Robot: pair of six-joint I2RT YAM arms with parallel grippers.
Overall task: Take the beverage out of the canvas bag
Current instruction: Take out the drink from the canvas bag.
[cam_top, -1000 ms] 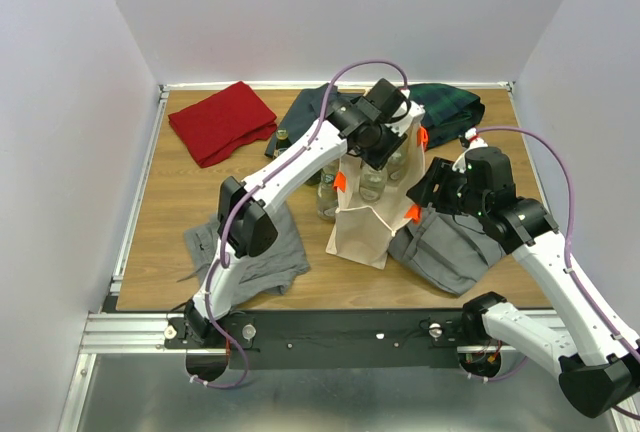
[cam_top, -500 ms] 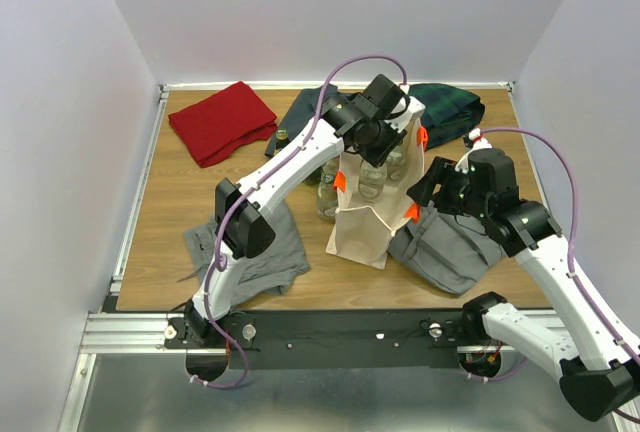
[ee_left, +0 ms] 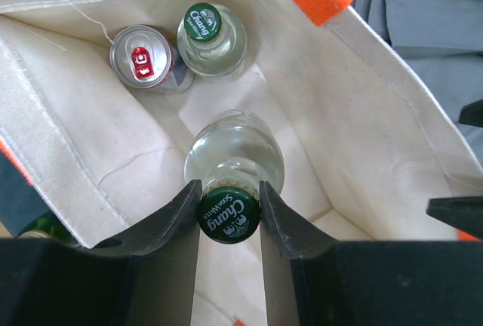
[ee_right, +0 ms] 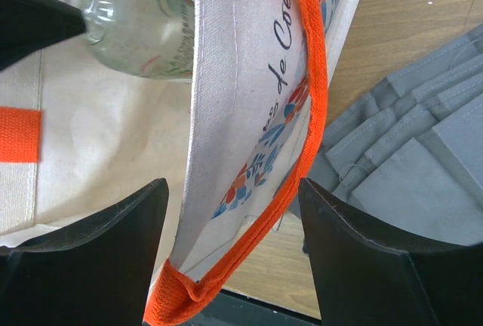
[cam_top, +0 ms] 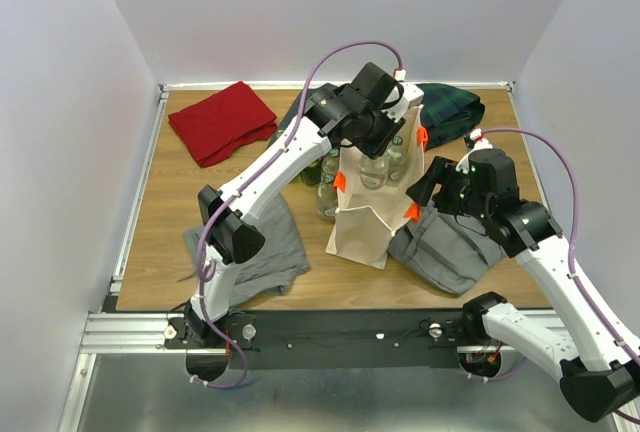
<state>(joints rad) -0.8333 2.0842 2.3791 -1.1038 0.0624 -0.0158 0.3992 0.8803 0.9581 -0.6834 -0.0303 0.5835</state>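
- Wooden table [cam_top: 180, 202] under everything.
- Canvas bag [cam_top: 362, 227] upright near mid-table, mouth open, orange handle [ee_right: 313, 99] along the rim; folded grey clothes [cam_top: 450, 252] just beside its right side.
- Right gripper [ee_right: 232, 190] at the bag's right rim, jaws wide apart, with wall and handle between them and neither finger pressing.
- Left gripper [ee_left: 229, 199] over the bag's mouth, clamped on the neck of the beverage bottle [ee_left: 234, 156] — green cap [ee_left: 229, 215] between the fingers, glass body hanging within the bag's walls.
- Deeper inside: a second bottle [ee_left: 211, 35] and a silver can [ee_left: 141, 56], side by side.
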